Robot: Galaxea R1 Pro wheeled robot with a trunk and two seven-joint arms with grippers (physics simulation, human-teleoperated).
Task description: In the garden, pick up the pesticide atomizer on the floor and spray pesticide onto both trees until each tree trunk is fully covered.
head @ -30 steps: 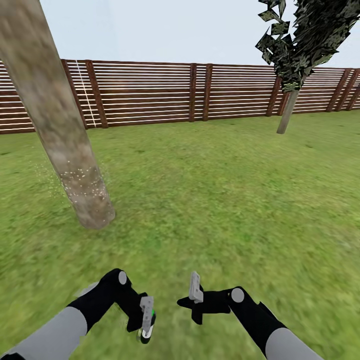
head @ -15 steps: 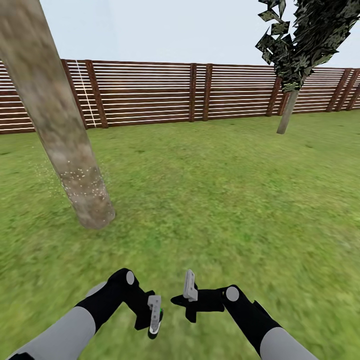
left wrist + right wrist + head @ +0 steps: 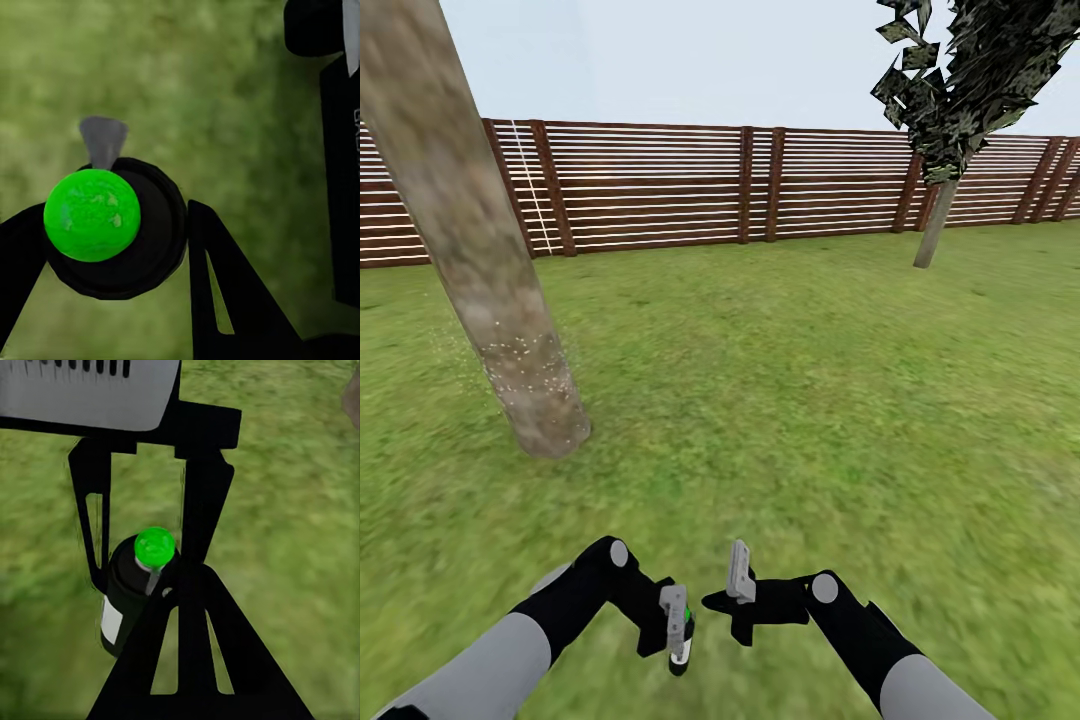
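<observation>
While the left pincer (image 3: 678, 632) gripped the pesticide atomizer (image 3: 112, 229) low over the lawn (image 3: 780, 400), the right pincer (image 3: 738, 575) seemingly hung shut and empty.
Small, rigid, probably light and slick; best held round its body. Ahead-left stood the speckled tree trunk (image 3: 510, 330).

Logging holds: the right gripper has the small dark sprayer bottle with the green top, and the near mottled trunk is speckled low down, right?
Wrong arm. The left gripper holds the dark sprayer bottle, as the left wrist view shows. The near mottled trunk is indeed speckled low down.
</observation>
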